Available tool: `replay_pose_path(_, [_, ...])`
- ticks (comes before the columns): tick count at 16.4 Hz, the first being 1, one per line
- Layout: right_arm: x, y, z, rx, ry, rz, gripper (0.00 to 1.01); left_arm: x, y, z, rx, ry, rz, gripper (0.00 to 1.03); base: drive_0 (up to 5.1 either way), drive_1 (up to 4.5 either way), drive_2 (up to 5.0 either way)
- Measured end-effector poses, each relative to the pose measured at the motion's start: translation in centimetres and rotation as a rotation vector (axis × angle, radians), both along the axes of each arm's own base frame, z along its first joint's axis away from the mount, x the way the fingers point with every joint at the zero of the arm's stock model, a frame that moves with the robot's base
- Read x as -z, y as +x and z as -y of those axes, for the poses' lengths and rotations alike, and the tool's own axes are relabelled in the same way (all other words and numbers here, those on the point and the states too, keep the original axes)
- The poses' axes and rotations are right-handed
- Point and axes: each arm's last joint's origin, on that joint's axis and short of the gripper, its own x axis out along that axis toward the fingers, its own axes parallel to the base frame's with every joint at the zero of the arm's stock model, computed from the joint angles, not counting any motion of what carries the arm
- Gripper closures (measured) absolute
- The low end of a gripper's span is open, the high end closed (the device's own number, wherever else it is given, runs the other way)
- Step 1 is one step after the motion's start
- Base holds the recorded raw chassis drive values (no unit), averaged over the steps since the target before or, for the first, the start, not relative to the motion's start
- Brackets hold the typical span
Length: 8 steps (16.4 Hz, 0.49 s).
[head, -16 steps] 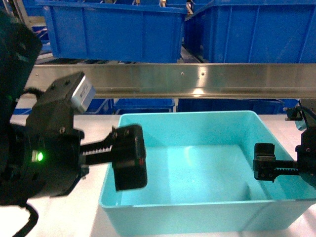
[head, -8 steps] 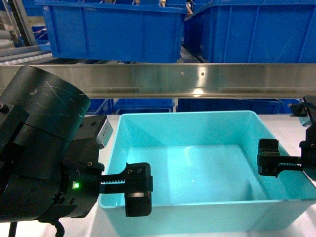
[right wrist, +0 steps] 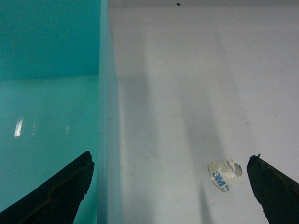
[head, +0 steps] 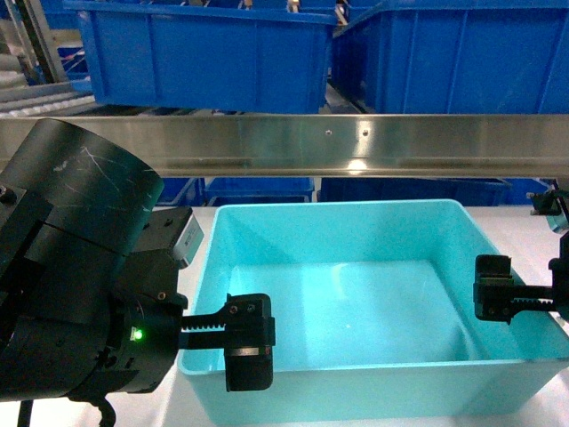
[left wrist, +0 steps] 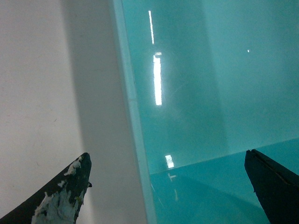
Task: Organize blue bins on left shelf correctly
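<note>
The turquoise tub (head: 373,302) sits open-topped on the white desk (right wrist: 187,93), bare strips either side where each spread claw straddles a wall. A shiny crossbar (head: 356,142) spans just above its far rim; royal-blue bins (head: 204,53) fill the shelf behind

The left hand (left wrist: 170,186), spread wide, straddles the turquoise tub's (left wrist: 210,93) rim above the white tabletop (left wrist: 46,84).
</note>
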Motion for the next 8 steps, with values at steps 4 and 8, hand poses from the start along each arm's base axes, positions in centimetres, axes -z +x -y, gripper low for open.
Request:
replay_pose_path(4, [0.0, 0.0, 0.0, -0.001, 0.0, 0.0, 0.03, 0.0, 0.0, 0.0, -0.003, -0.002, -0.002, 0.05, 0.0, 0.0, 0.0])
replay_pose_path(8, [0.0, 0.0, 0.0, -0.001, 0.0, 0.0, 0.03, 0.1, 1.0, 0.4, -0.005, -0.004, 0.007, 0.05, 0.0, 0.0, 0.0])
